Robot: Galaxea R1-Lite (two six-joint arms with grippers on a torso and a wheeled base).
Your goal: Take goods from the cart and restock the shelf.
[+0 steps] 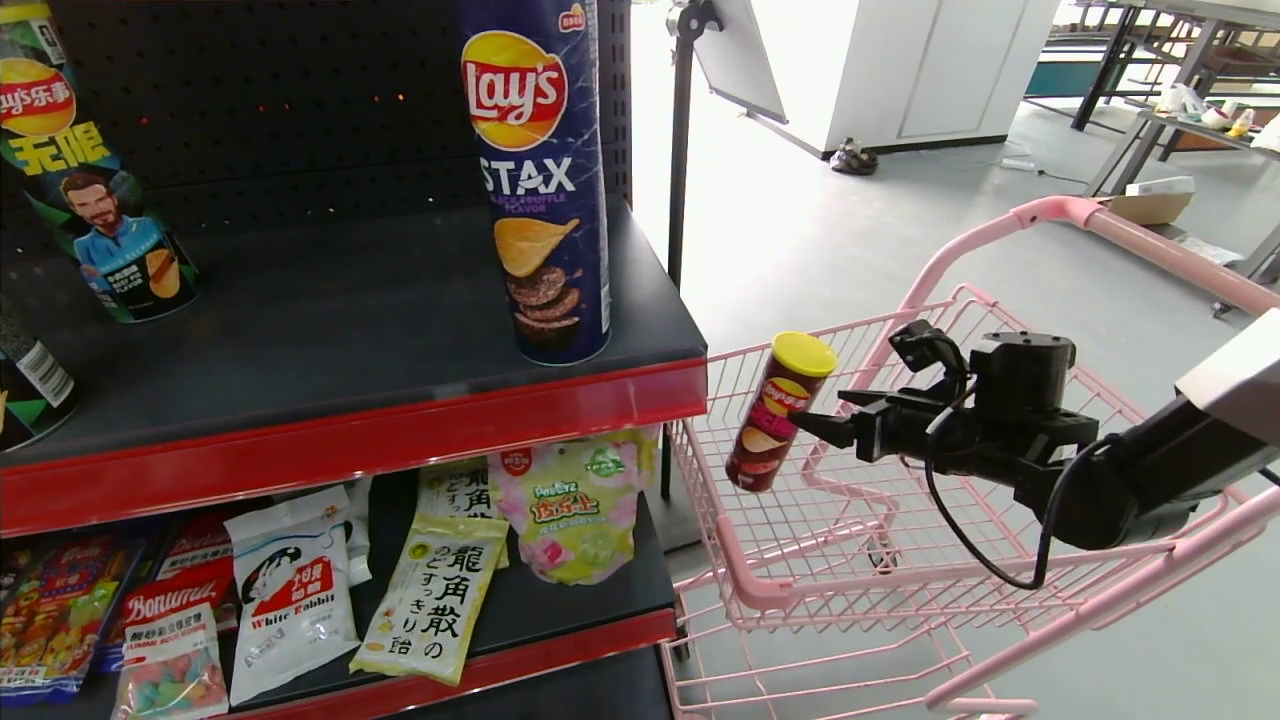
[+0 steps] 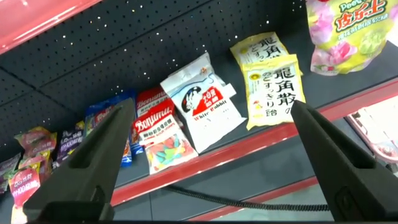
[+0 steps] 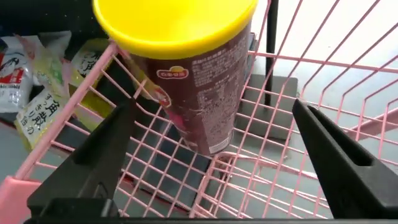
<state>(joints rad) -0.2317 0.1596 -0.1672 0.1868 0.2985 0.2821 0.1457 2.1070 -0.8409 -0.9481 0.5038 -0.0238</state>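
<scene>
Right wrist view: the right gripper (image 3: 213, 106), fingers spread wide and empty, faces the chip can (image 3: 205, 74) just ahead between them, leaning lid-up, near upright, in the cart's (image 3: 56, 149) shelf-side corner.

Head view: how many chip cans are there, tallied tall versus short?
Tall cans on the upper shelf: 3 (blue can, green can, dark can cut off at the left edge)
Short yellow-lidded can at the pink cart: 1
Total: 4
</scene>
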